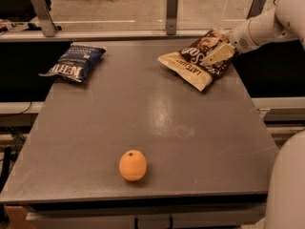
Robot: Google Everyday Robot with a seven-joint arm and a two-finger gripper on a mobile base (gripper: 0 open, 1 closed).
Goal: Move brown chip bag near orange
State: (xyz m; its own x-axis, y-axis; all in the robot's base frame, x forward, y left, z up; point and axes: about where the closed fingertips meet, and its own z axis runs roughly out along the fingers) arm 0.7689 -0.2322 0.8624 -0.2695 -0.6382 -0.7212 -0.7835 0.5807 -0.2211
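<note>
The brown chip bag (190, 66) lies at the far right of the grey table (152, 128), its cream end towards the table's middle. My gripper (217, 55) reaches in from the right on a white arm and sits over the bag's right half, touching or just above it. The orange (132, 165) stands alone near the front edge, left of centre, far from the bag and the gripper.
A dark blue Kettle chip bag (73, 62) lies at the far left of the table. A rail with metal posts (172, 11) runs along the back edge. A white part of the robot (288, 185) fills the lower right corner.
</note>
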